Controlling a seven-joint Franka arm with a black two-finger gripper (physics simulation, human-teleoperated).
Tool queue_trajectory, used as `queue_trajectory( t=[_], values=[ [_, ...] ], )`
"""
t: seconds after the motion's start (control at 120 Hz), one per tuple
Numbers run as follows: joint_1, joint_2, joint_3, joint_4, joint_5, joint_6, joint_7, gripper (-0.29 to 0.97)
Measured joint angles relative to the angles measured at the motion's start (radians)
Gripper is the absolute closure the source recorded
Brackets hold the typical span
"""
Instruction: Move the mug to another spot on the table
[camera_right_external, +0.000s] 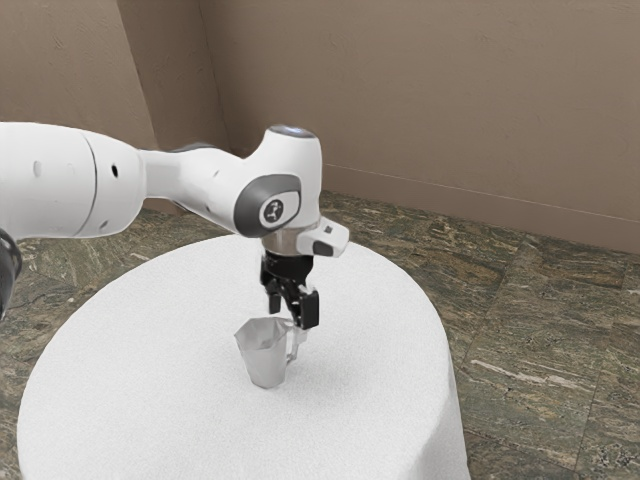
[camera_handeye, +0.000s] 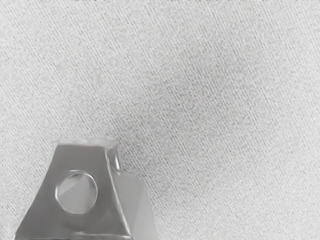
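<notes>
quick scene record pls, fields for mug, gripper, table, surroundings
mug: grey mug, upright, near the middle of the table
gripper: black gripper, pointing down at the mug's handle side, on the exterior view's right of the mug
grip: cannot tell whether the mug is held
table: round table under a white cloth
floor: mottled stone tiles
wall: plain brown wall behind the table
</notes>
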Motion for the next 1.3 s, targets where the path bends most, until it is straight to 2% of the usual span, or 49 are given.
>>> queue_trajectory(
  t=[0.208,0.817,1.3],
  values=[
    [0.000,0.028,-0.002,-0.010,0.047,0.064,-0.065,0.00],
    [0.004,0.036,0.023,-0.034,0.058,0.118,-0.164,0.00],
    [0.005,0.097,0.031,-0.037,0.052,0.167,-0.194,0.00]
  ],
)
